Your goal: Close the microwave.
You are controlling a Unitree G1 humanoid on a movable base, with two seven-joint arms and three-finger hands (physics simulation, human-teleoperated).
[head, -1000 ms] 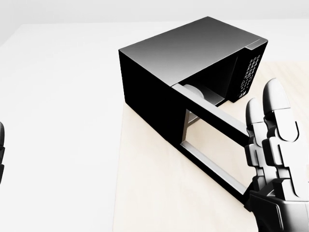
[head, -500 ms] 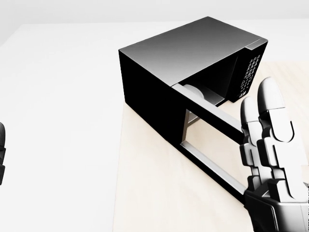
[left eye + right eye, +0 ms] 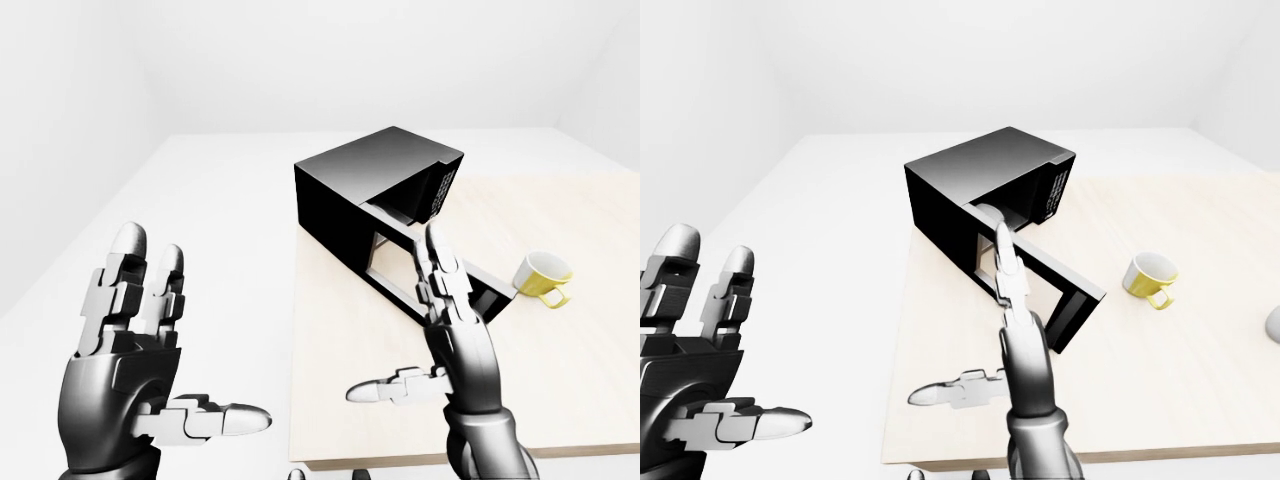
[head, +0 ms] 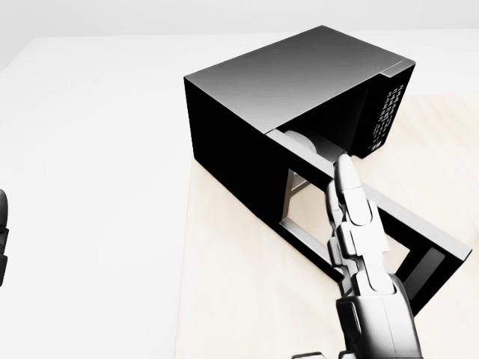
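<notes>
The black microwave point(image 4: 299, 82) stands on the light wooden table point(image 3: 560, 380), at its left edge. Its door point(image 4: 408, 217) hangs wide open and swings out toward the lower right of the head view. My right hand point(image 3: 420, 330) is open, with its fingers point(image 4: 350, 213) straight and edge-on, overlapping the door's window frame. I cannot tell whether it touches the door. My left hand point(image 3: 165, 340) is open with its fingers spread, low at the left of the left-eye view, off the table and holding nothing.
A yellow mug point(image 3: 543, 277) sits on the table to the right of the door's free end. A small grey thing point(image 3: 1272, 325) shows at the right edge of the right-eye view. White floor surrounds the table.
My right hand has moved left and turned edge-on, from the right side of the head view to over the door's window. This uncovers the door's far end. The door has not moved.
</notes>
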